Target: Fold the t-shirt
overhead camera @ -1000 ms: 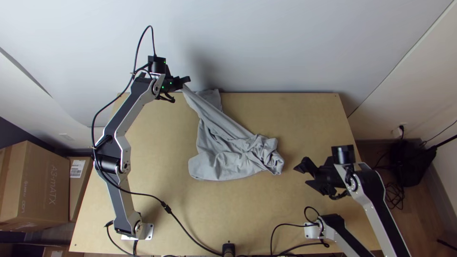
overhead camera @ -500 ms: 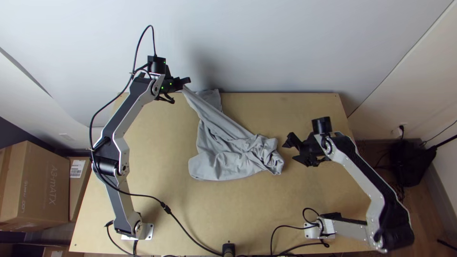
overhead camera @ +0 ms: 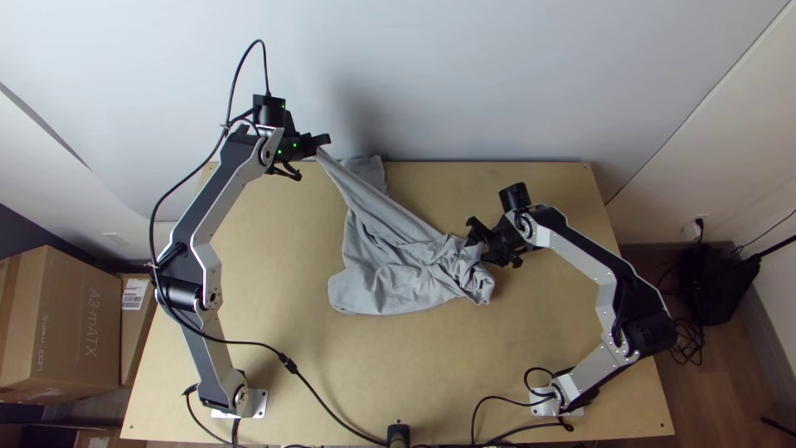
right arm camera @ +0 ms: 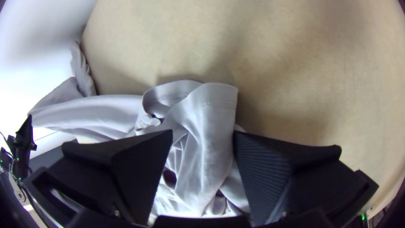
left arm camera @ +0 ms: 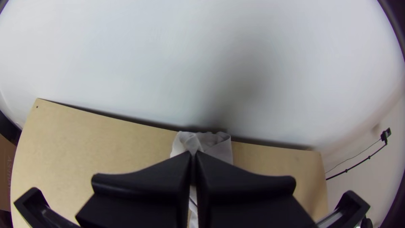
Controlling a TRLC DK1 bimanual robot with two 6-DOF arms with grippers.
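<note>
My left gripper point(overhead camera: 322, 143) is at the table's far edge in the top view, shut on a corner of the grey t-shirt point(overhead camera: 385, 278). From there the cloth runs taut and slanting to a bunched heap near mid-table; a flatter part lies to the heap's left. In the left wrist view the fingers of my left gripper point(left arm camera: 194, 162) meet on the cloth. My right gripper point(overhead camera: 477, 245) is at the right side of the bunched part. In the right wrist view my right gripper point(right arm camera: 203, 137) stands open, with a hemmed fold of the t-shirt point(right arm camera: 211, 109) between its fingers.
Bare wood of the table point(overhead camera: 531, 348) lies to the right of and in front of the cloth. A white wall rises behind the far edge. Black cables point(overhead camera: 332, 406) cross the near edge, and cardboard boxes point(overhead camera: 66, 315) stand off to the left.
My right gripper has moved left and up the picture, from bare table to the bunched cloth. The left arm has shifted only slightly, its grip on the corner kept. The t-shirt lies nearly unchanged.
</note>
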